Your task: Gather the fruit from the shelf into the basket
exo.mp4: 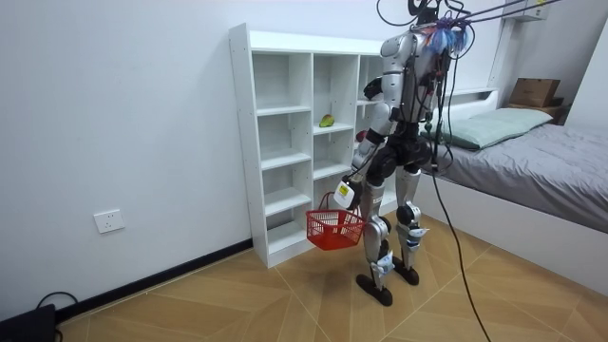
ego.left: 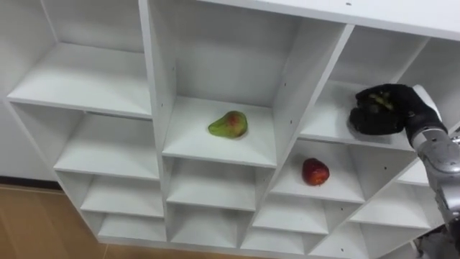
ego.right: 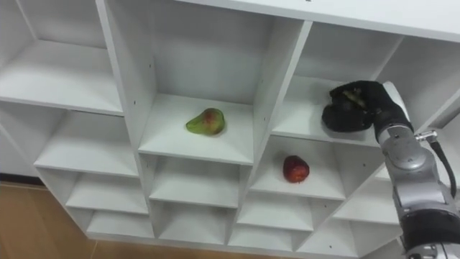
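Closet cubbies (ego.left: 154, 86): pear (ego.left: 228, 124), apple (ego.left: 315, 172); right hand (ego.left: 384, 119) closing around green fruit (ego.left: 381, 101), left hand (exo.mp4: 344, 193) grips basket (exo.mp4: 332, 230).

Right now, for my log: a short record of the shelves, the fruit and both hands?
Stance: standing at the white shelf unit
Pear: middle column shelf, untouched
Red apple: right column, one shelf lower
Right hand: compartment above the apple, curled round a greenish item
Left hand: carries the red basket by its handle
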